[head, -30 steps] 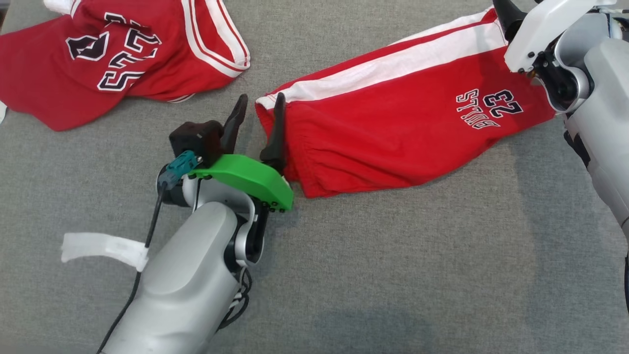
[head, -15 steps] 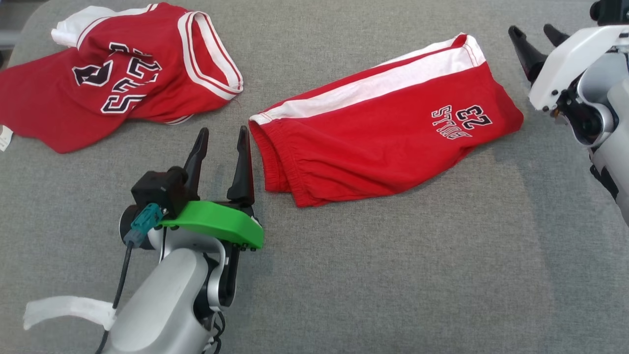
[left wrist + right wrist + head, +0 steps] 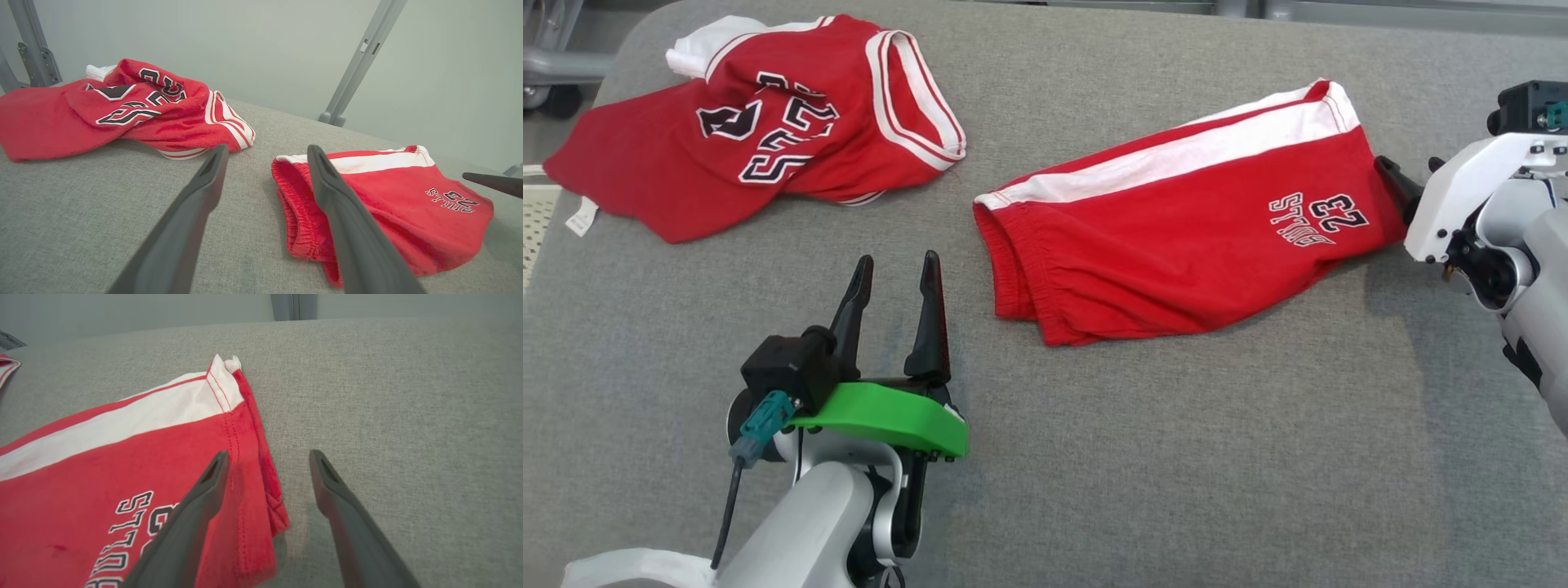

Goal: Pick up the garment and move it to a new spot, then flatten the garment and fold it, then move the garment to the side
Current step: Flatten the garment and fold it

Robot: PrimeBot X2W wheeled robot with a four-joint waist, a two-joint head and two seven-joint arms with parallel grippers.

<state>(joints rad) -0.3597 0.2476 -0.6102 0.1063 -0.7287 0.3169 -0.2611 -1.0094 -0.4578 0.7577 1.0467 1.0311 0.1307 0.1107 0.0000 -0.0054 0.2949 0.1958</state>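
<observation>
Now the left tool (image 3: 898, 258) and right tool (image 3: 1407, 164) flank the shorts (image 3: 1176, 237), both wide open, empty.

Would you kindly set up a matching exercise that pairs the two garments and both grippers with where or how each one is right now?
Column one:
1. jersey
2. shorts
3. left gripper
4. right gripper

Column two:
A. open, at the shorts' right end, beside the printed 23
B. crumpled, far left on the grey surface
C. open, near the shorts' left end, clear of the cloth
D. lying flat, right of centre

Pairs: 1-B, 2-D, 3-C, 4-A.
</observation>
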